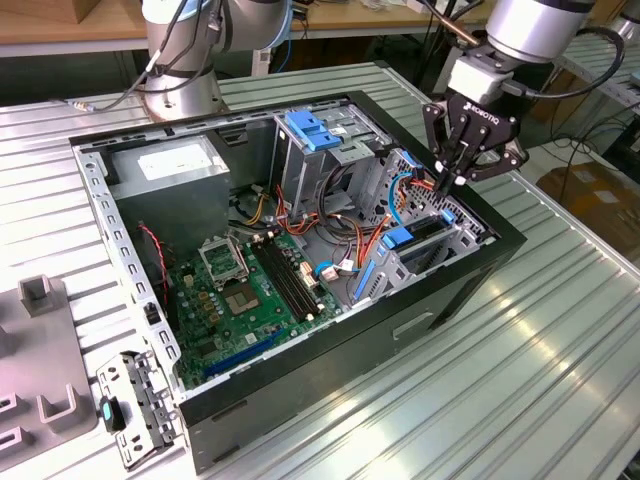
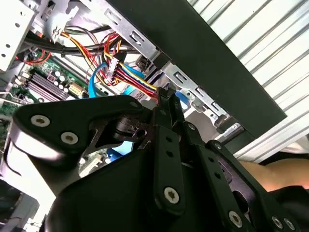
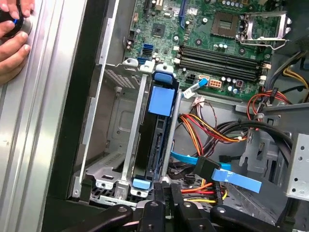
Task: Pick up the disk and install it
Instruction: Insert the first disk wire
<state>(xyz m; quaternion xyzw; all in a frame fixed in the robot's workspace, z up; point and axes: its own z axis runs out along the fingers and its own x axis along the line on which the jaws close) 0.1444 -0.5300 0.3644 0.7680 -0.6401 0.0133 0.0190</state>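
The disk [image 3: 158, 128] stands on edge in a slot of the grey drive cage [image 3: 113, 145] at the front corner of the open computer case [image 1: 400, 320], with blue rails and a blue tab on its side. In the exterior view the disk [image 1: 425, 230] shows as a dark slab behind a blue tab. My gripper [image 1: 452, 182] hangs just above that cage, on the exterior view's right. Its black fingertips [image 3: 161, 189] are almost closed right at the disk's near end, beside a bundle of coloured cables [image 2: 125, 72]. Something thin seems to be held between them.
The green motherboard [image 1: 240, 290] fills the case floor. A grey power supply box [image 1: 170, 165] and a tall cage with a blue latch [image 1: 315, 130] stand at the back. A person's hand [image 3: 12, 43] rests on the ribbed table outside the case. A loose metal bracket [image 1: 135, 405] lies near the front.
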